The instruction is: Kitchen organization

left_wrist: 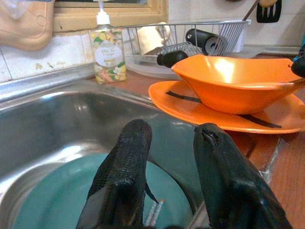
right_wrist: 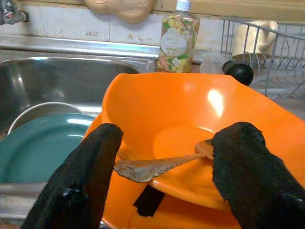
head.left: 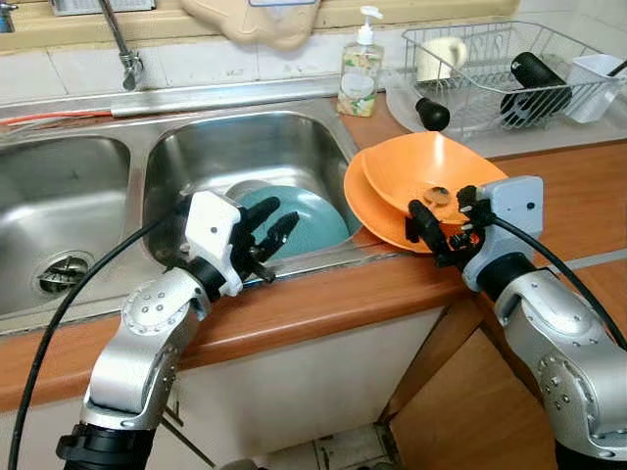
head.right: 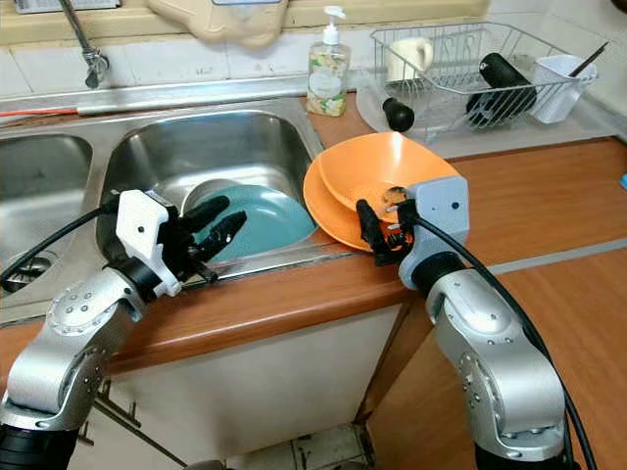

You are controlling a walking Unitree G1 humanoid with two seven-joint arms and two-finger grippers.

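Observation:
An orange bowl (head.left: pixel 431 168) sits on an orange plate (head.left: pixel 364 201) on the wooden counter, just right of the sink. A metal spoon (right_wrist: pixel 162 164) lies in the bowl, its handle pointing toward me. My right gripper (head.left: pixel 446 227) is open at the bowl's near rim, and the spoon handle lies between its fingers (right_wrist: pixel 81 176) without being held. A teal plate (head.left: pixel 315 220) leans inside the right sink basin, with a metal dish behind it. My left gripper (head.left: pixel 282 215) hovers open over that basin's front edge, just above the teal plate (left_wrist: pixel 43 200).
A soap bottle (head.left: pixel 360 73) stands behind the sink. The wire dish rack (head.left: pixel 549 39) at the back right holds a cup, a white container and dark utensils. The faucet (head.left: pixel 122 54) hangs over the divider, with a second basin (head.left: pixel 59 186) to the left. The counter (head.left: pixel 578 186) continues right.

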